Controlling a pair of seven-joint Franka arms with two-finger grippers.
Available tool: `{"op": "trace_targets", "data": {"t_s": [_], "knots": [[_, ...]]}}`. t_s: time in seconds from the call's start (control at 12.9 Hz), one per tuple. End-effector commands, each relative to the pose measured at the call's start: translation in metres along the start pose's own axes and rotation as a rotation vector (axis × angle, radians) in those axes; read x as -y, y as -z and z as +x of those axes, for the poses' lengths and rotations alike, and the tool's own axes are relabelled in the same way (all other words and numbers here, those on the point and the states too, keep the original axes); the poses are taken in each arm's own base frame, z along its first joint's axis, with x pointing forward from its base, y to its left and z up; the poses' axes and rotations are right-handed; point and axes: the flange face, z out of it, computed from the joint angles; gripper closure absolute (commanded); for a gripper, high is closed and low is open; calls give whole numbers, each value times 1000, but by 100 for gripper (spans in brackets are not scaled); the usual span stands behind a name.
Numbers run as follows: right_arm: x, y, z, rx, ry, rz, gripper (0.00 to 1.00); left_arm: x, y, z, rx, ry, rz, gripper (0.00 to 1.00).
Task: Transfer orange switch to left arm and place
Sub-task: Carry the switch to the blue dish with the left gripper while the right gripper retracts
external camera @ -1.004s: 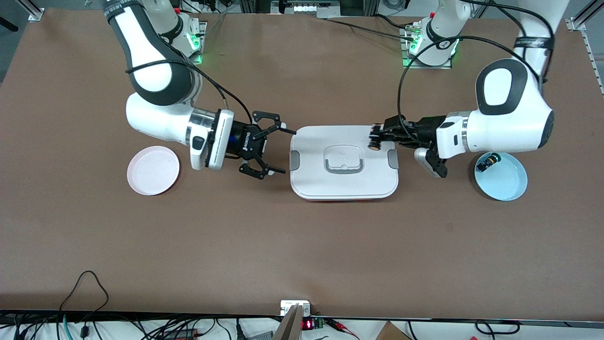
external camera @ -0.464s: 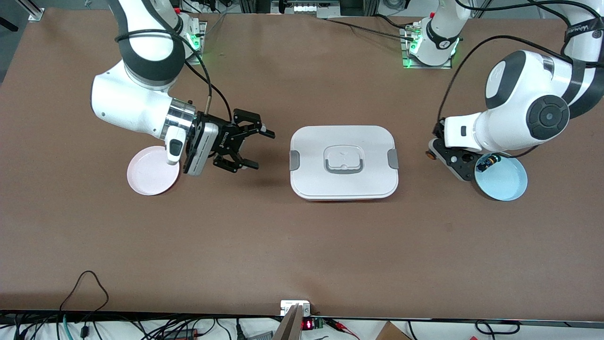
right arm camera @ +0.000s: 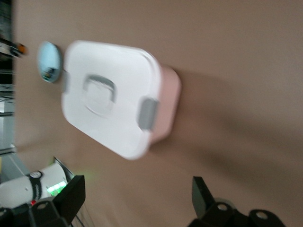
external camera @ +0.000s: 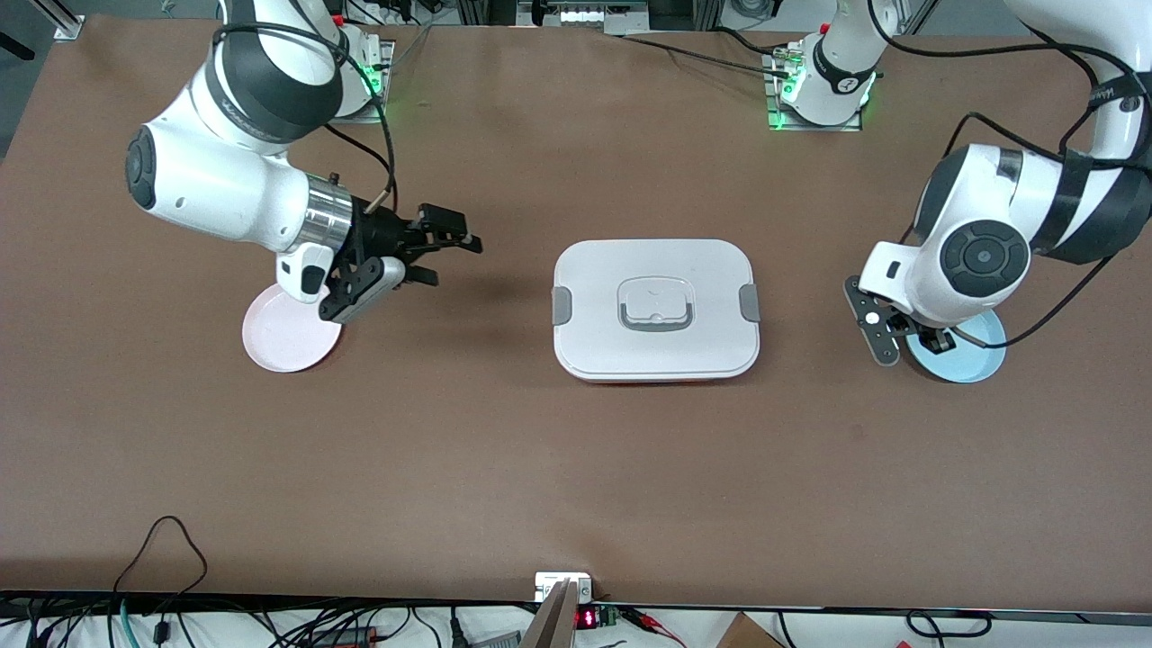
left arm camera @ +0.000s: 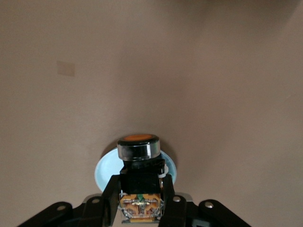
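Two white jointed arms with black bands work over one brown matte tabletop [external camera: 504,450], which carries one box, two small round plates and, held aloft, one orange switch. At centre sits the box [external camera: 655,309], a white rounded-rectangular plastic container with a smooth lid, a grey clip at each end and a recessed handle in the lid. Toward the right arm's end lies a pale pink plate [external camera: 283,337], flat and shallow; toward the left arm's end lies a pale blue plate [external camera: 976,355], partly covered by the arm above it.

Pinched in the left pincer [left arm camera: 141,189] is the orange switch [left arm camera: 138,146], a small black cylinder with a clear collar and a round orange cap, with orange parts low on its body between the fingers. The left wrist view shows it hanging over the blue plate, well apart from the box. In the front view the left arm folds back on itself, its round elbow joint facing the camera and its wrist pointing down at the plate, the pincer partly hidden beneath it.

Stretched low from its base, the right arm angles its wrist sideways toward the box. The right pincer [external camera: 439,252] hangs with fingers spread and nothing between them, over bare tabletop between the pink plate and the box.
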Motion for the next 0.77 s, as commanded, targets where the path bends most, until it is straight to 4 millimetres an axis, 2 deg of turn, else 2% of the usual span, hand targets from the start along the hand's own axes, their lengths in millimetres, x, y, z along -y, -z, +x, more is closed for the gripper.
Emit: {"op": "trace_targets", "data": {"t_s": [0.0,0.15,0.23,0.39,0.54,0.62,0.7], "knots": [[-36,20,-19,163,-115,-252,0,24,-54,-59,-53,-134,49,76],[-59,38,-29,226,-150,-478,0,45,-97,-88,-108,-200,74,77],[-64,56,-30,202,-171,-538,0,49,-107,-99,-120,-201,82,76],[-71,97,-28,132,-159,-658,0,55,-139,-114,-143,-234,61,76],[-106,143,-28,46,-230,-698,0,60,-173,-133,-182,-307,94,75],[-114,157,-24,-9,-218,-696,0,62,-189,-146,-202,-322,109,75],[-131,175,-19,-74,-208,-683,0,62,-198,-154,-210,-327,104,75]]}}
